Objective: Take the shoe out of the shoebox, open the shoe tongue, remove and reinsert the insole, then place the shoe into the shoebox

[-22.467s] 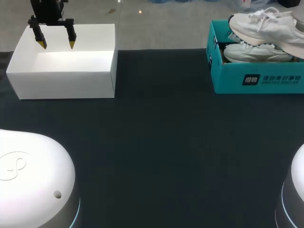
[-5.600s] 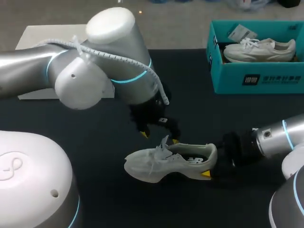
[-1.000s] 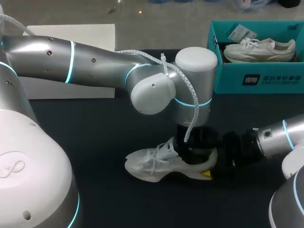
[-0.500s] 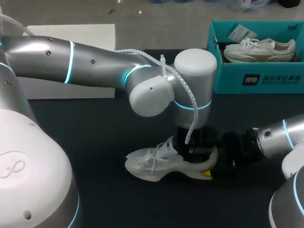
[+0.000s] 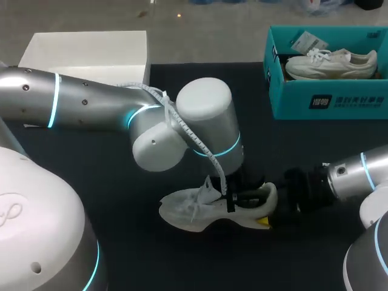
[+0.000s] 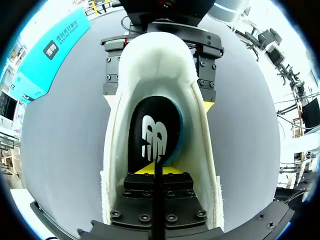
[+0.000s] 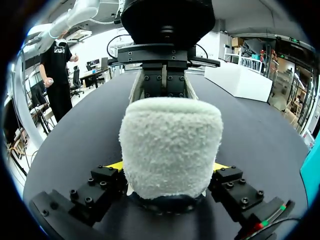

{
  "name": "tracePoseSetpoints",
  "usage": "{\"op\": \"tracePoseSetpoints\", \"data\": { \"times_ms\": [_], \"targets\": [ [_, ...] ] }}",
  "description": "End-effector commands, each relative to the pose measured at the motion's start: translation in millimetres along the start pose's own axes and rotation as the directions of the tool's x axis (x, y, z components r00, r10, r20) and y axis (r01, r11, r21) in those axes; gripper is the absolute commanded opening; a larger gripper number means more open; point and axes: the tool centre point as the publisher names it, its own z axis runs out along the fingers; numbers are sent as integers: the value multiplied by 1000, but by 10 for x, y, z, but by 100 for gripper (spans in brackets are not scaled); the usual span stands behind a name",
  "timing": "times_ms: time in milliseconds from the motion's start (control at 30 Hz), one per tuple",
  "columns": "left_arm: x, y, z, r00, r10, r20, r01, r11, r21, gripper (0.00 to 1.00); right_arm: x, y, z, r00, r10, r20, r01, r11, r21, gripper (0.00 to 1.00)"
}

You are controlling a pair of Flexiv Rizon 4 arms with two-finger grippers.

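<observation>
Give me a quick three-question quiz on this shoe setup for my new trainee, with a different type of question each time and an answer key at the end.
1. True or false: the right gripper is shut on the heel of the white sneaker.
2. Where is the left gripper?
A) hanging in the air, clear of everything
B) inside the sneaker's opening, at the black insole
C) under the sneaker's sole
3. Short answer: what lies in the teal shoebox?

Key: 1 true; 2 B; 3 a second white sneaker.
</observation>
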Motion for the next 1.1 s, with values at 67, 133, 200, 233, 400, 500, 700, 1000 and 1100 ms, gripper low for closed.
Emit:
{"op": "tracePoseSetpoints", "data": {
  "times_ms": [67,133,200,233,400,500,700,1000,1100],
  "targets": [
    [-92,38,-9,1000,12,-27,-10,994,105,0,27,-14,58,1000,-1,2,1,1000,3,0],
    [-103,16,-52,999,18,-34,-13,992,127,0,27,-14,58,1000,-1,2,1,1000,3,0],
    [-118,-2,-93,999,21,-44,-14,990,143,0,27,-14,58,1000,-1,2,1,1000,3,0],
    [-123,-11,-111,999,23,-49,-15,987,158,0,27,-14,58,1000,-1,2,1,1000,3,0],
    [-151,6,-211,997,10,-76,9,969,246,0,27,-14,58,1000,-1,2,1,1000,3,0],
    [-147,10,-241,996,11,-85,11,968,251,0,27,-14,58,1000,-1,2,1,1000,3,0],
    [-100,-106,-367,993,44,-109,-9,952,305,0,27,-14,58,1000,-1,2,1,1000,3,0],
    [-50,-214,-506,989,67,-130,-17,936,351,0,27,-14,58,1000,-1,2,1,1000,3,0],
    [-70,-232,-572,991,49,-125,3,924,383,0,27,-14,58,1000,-1,2,1,1000,3,0]
  ]
}}
